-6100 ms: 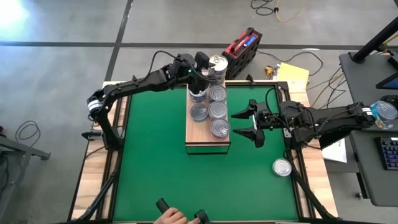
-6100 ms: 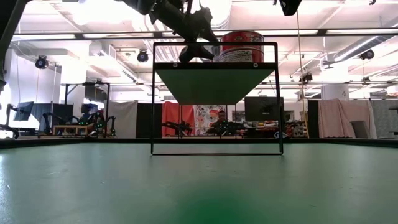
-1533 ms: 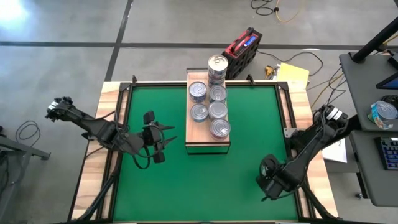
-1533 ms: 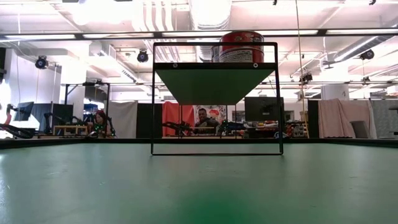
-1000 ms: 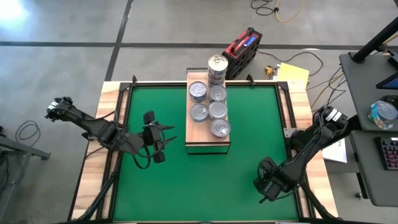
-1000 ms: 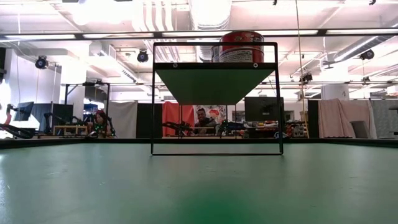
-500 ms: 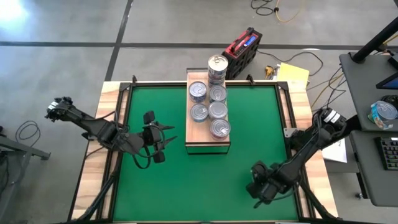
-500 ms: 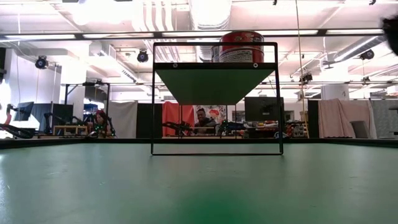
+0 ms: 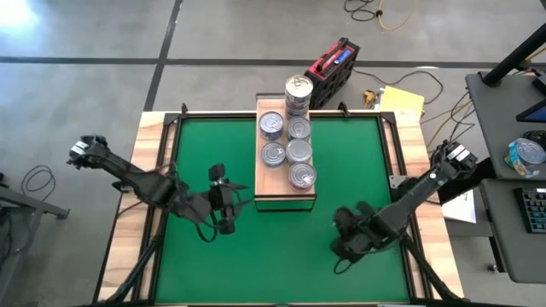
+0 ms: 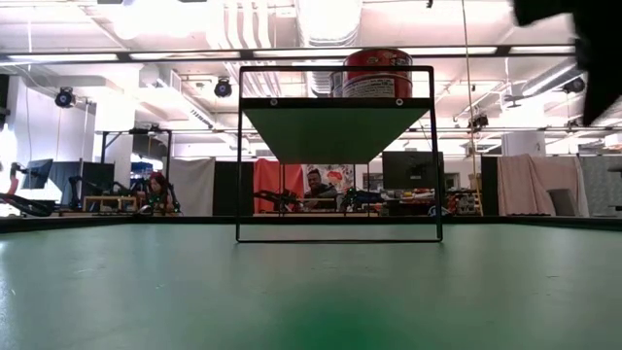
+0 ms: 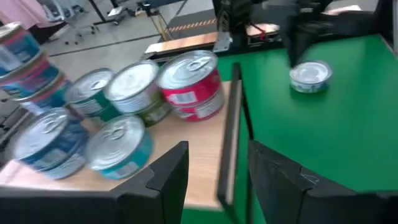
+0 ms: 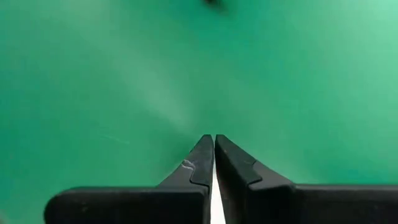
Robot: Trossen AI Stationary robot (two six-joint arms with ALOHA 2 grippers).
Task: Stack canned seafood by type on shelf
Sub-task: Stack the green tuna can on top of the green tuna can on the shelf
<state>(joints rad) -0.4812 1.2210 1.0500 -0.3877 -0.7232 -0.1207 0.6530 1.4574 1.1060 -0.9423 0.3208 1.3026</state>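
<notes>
While the left gripper [image 9: 230, 198] hangs over the green mat [image 9: 205, 264] left of centre in the high view, its jaws stand half apart and hold nothing. They point toward the near left corner of the shelf [image 9: 275, 189], which is just beside them. On the shelf at upper centre sit the canned seafood tins [image 9: 298, 151], in two rows with a taller stack [image 9: 298, 89] at the far end. One loose tin [image 11: 310, 76] lies flat on the mat to the right of the shelf. It shows only in the left wrist view, close under the dark right arm. The right gripper [image 12: 214, 138], at lower right of centre, has its jaws closed and empty above bare mat. This arm seems the nearer one to the loose tin, because the shelf stands between that tin and the left jaws.
</notes>
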